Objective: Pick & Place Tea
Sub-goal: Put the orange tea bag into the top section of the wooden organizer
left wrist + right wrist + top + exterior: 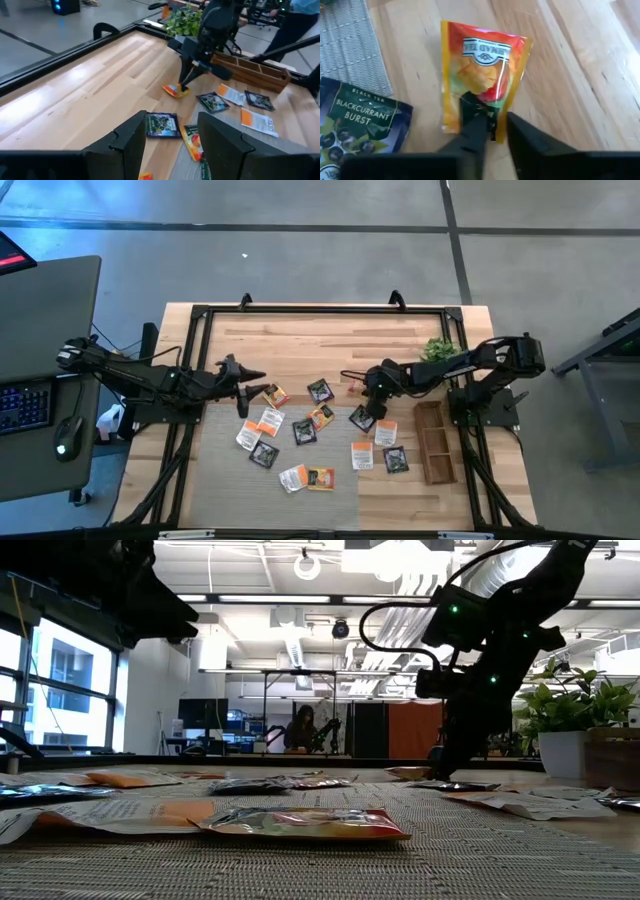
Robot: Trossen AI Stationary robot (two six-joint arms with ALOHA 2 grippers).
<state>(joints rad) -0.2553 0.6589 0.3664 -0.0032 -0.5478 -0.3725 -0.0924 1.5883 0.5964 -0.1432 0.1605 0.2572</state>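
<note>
**Right jaws pinching the orange-yellow sachet's edge**

Nipped on its near edge by the right gripper (492, 131), the orange-yellow sachet (482, 70) lies on bare wood beyond the grey mat (225, 485). Lift straight up, slowly; the hold looks shallow. The left gripper (170, 137) hangs spread, waiting.

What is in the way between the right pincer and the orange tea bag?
Nothing visible. The right pincer is already at the orange tea bag on the bare wood, its fingers nearly together at the bag's near edge. The black tea bag lies off to one side, apart from it.
</note>
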